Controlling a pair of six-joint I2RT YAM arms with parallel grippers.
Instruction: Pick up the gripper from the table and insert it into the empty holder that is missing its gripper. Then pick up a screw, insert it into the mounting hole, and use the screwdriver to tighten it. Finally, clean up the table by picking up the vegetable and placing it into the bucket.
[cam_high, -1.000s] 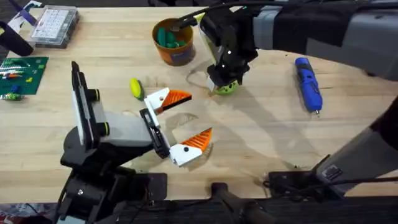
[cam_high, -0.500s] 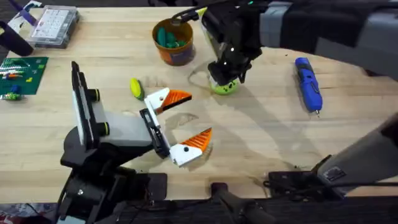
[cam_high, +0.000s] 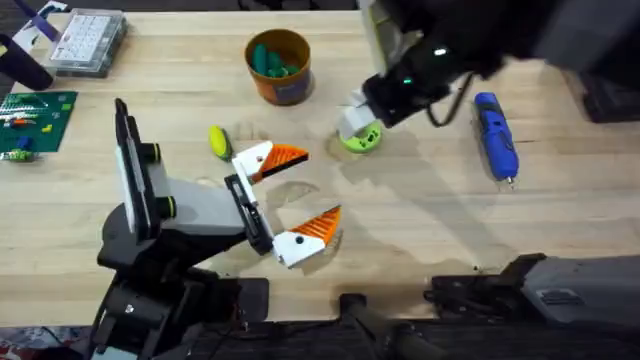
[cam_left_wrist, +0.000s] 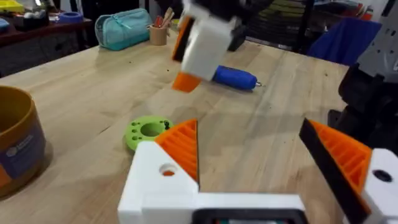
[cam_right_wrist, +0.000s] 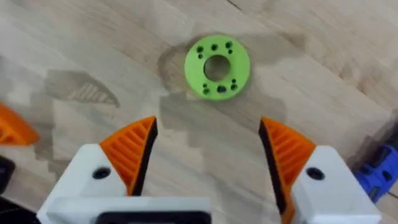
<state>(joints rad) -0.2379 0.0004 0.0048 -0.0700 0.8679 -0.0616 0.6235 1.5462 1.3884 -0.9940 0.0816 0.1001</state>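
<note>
Lime-green gripper (cam_right_wrist: 217, 67) with small dark holes; blue screwdriver (cam_high: 495, 134); yellow vegetable (cam_high: 219, 141), green end; orange bucket (cam_high: 279, 66) holding teal pieces; white fingers (cam_right_wrist: 127, 157), orange ribbed pads; pale wood table (cam_high: 420, 220).

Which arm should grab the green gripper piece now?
Right. Its pincer hangs open well above the green gripper piece, which lies flat on the table. The left pincer is also open but sits farther off, beside the vegetable.

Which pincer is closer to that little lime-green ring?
The right pincer, open well above the lime-green ring. The left pincer sits open farther off, toward the table's near side.
</note>
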